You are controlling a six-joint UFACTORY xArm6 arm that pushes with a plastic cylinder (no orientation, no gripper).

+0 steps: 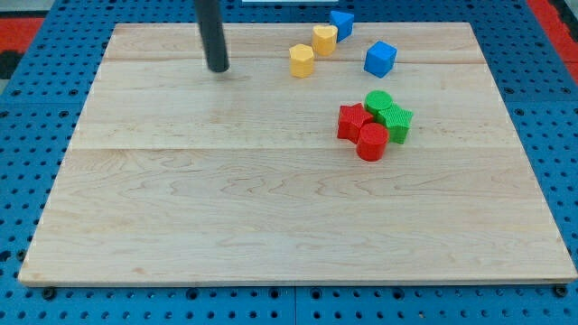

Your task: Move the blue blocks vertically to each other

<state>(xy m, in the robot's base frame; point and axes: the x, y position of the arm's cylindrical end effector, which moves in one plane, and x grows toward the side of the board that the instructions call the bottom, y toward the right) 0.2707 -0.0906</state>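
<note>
Two blue blocks lie near the view's top right. A blue cube [380,59] sits below and to the right of a smaller blue block [341,23] at the board's top edge. My tip [218,68] rests on the board well to the left of both, about a third of the board's width away from the nearest blue block. It touches no block.
Two yellow blocks [302,60] [325,39] sit between my tip and the blue blocks. A cluster of a red star [353,121], a red cylinder [371,143], a green cylinder [378,102] and a green star [396,121] lies below the blue cube. The wooden board [271,217] lies on a blue pegboard.
</note>
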